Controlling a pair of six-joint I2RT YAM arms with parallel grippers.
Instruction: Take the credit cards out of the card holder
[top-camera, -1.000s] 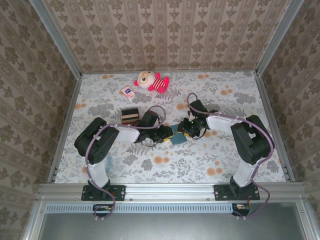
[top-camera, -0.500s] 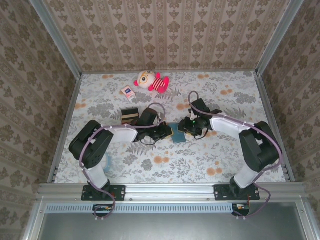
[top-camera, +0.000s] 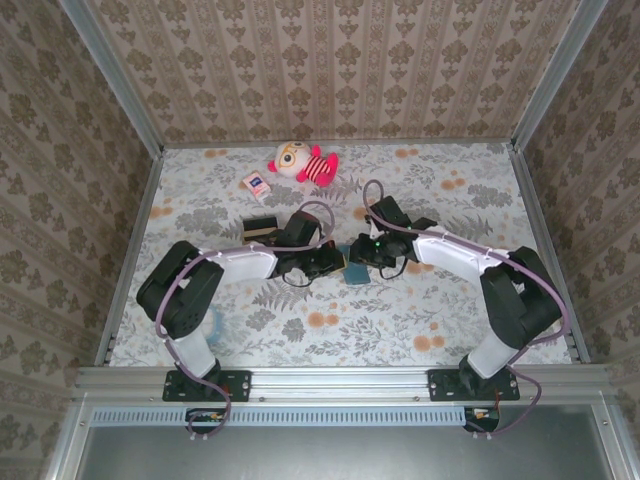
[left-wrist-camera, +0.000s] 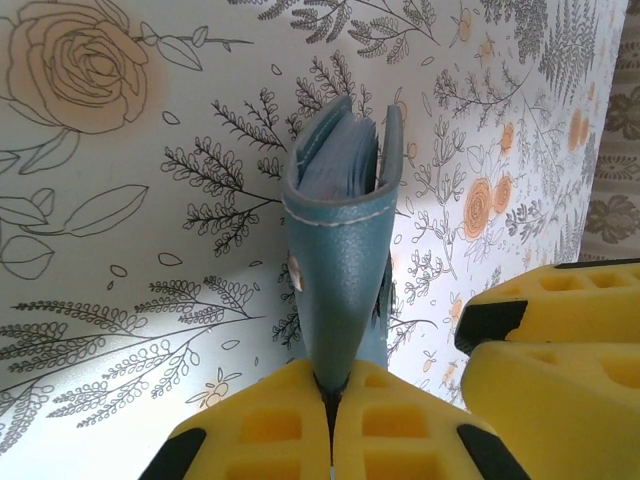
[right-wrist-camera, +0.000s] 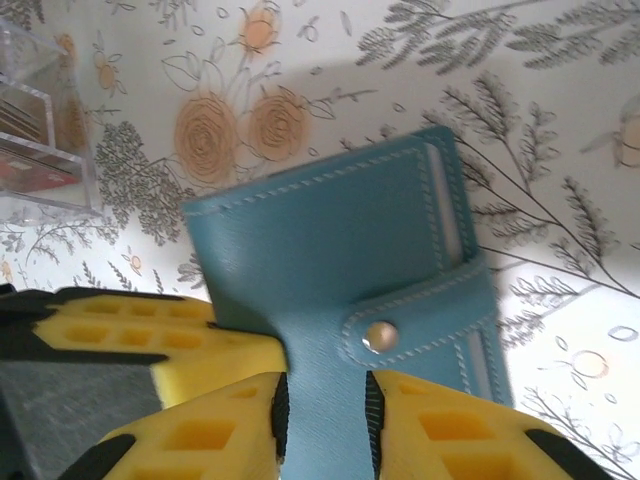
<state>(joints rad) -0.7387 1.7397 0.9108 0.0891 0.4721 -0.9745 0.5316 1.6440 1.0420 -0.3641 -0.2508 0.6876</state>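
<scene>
The teal-blue card holder (top-camera: 356, 272) lies mid-table between my two grippers. In the left wrist view the card holder (left-wrist-camera: 340, 250) is seen edge-on, slightly parted at its far end, and my left gripper (left-wrist-camera: 330, 405) is shut on its near edge. In the right wrist view the card holder (right-wrist-camera: 330, 240) shows its flat side and snap strap (right-wrist-camera: 420, 325). My right gripper (right-wrist-camera: 322, 430) is part open at its near part, not yet closed. The two grippers (top-camera: 335, 262) (top-camera: 362, 252) almost touch. The credit cards are hidden inside.
A clear case with a dark red, black and gold block (top-camera: 260, 232) stands just behind the left gripper, also at the left edge of the right wrist view (right-wrist-camera: 40, 140). A plush toy (top-camera: 300, 162) and a white-and-red packet (top-camera: 256, 184) lie at the back.
The left gripper has closed onto the card holder's edge. The right gripper narrowed a little at the holder. Both grippers have risen slightly.
</scene>
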